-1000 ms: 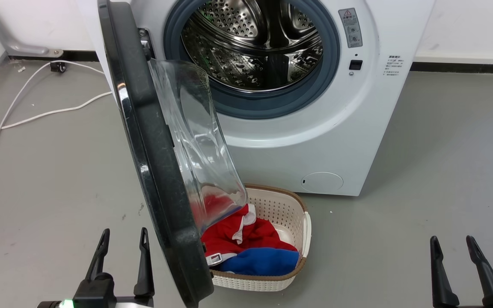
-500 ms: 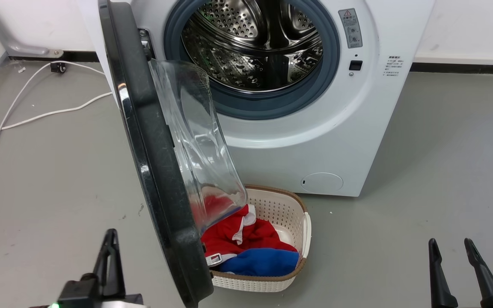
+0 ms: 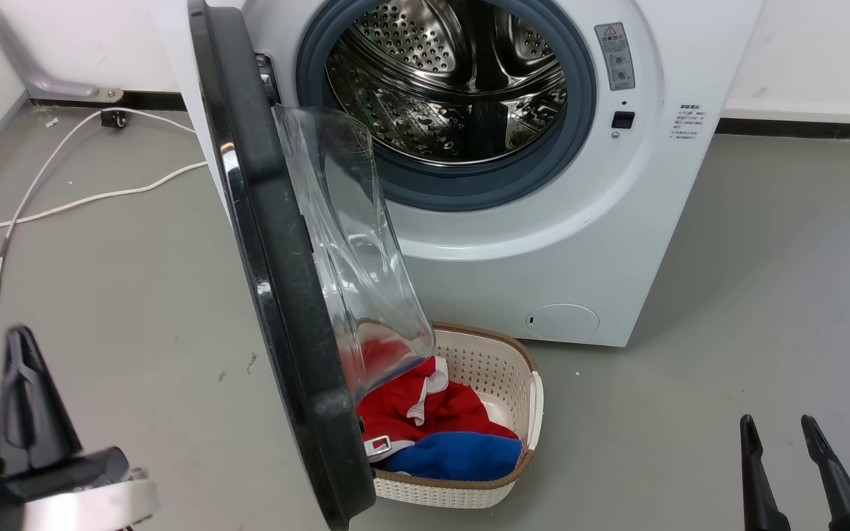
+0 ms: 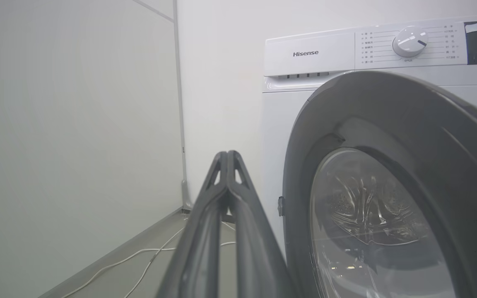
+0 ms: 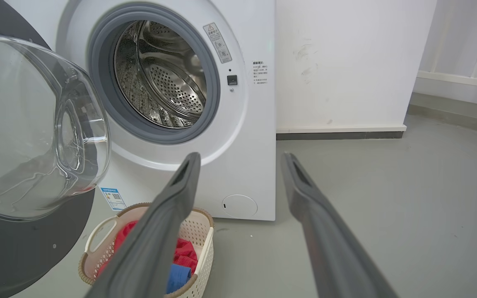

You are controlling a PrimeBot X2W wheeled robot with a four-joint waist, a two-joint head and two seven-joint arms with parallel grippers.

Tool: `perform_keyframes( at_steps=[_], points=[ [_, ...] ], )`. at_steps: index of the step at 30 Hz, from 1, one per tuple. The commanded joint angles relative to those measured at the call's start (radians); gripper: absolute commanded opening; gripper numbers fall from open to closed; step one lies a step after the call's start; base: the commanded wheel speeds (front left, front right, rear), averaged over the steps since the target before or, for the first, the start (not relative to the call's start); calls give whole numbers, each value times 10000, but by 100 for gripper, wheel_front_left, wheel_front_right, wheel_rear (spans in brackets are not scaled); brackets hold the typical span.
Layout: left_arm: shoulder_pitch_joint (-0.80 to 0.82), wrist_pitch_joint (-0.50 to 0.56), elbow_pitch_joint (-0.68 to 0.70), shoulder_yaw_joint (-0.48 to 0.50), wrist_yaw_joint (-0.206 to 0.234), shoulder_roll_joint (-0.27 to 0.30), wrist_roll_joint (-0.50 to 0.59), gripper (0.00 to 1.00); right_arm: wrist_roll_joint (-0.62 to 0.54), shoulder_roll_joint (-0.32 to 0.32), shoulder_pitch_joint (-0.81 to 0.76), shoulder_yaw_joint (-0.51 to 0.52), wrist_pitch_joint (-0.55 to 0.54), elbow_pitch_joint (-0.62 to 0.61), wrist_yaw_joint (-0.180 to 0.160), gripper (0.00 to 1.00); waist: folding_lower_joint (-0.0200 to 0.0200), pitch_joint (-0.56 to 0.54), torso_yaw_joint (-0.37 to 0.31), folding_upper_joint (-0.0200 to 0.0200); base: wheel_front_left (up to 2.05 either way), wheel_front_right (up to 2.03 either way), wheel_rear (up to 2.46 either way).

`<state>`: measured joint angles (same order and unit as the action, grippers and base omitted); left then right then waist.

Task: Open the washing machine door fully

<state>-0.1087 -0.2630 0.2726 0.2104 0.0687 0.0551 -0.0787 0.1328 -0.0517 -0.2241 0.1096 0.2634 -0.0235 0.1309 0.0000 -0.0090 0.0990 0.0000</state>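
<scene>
The washing machine (image 3: 602, 243) stands against the wall with its steel drum exposed. The washing machine door (image 3: 277, 280) stands out at about a right angle, edge-on in the head view, its glass bowl facing right. My left gripper (image 3: 19, 339) is shut and empty, low at the left, well apart from the door's outer face. In the left wrist view the shut left gripper (image 4: 227, 155) points past the door (image 4: 387, 124) at its left edge. My right gripper (image 3: 776, 422) is open and empty at the lower right. The right wrist view shows the right gripper (image 5: 240, 156), the door's bowl (image 5: 23, 124) and the machine (image 5: 255, 145).
A white laundry basket (image 3: 499, 354) with red and blue clothes sits on the floor under the door's bowl, in front of the machine. White cables (image 3: 63, 199) trail over the grey floor at the left. A side wall (image 4: 77, 124) lies left of the machine.
My left gripper closed its fingers and swung left and nearer the camera. The head camera shifted slightly. The door keeps its angle; the right gripper stays put.
</scene>
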Motion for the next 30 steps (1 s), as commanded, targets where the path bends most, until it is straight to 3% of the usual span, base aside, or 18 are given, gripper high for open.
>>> perform_keyframes(
  at_steps=[1, 12, 21, 30],
  points=[
    [216, -28, 342, 136, -56, 86, 141, 0, 38, 25, -90, -4, 18, 23, -2, 100, 0, -19, 27, 0, 0, 0, 0],
    [993, -26, 2564, -331, -515, 403, 769, 0, 74, 26, -127, -93, 18, 86, -2, 100, 0, -105, 106, 0, 0, 0, 0],
    [1730, -25, 3514, -2053, -1121, 372, 980, 0, 166, 26, -121, -156, 18, 166, -2, 100, 0, -141, 164, 0, 0, 0, 0],
    [1903, -25, 3365, -4213, -1585, 250, 980, 0, 279, 26, -111, -226, 18, 299, -2, 100, 0, -233, 125, 0, 0, 0, 0]
  ],
)
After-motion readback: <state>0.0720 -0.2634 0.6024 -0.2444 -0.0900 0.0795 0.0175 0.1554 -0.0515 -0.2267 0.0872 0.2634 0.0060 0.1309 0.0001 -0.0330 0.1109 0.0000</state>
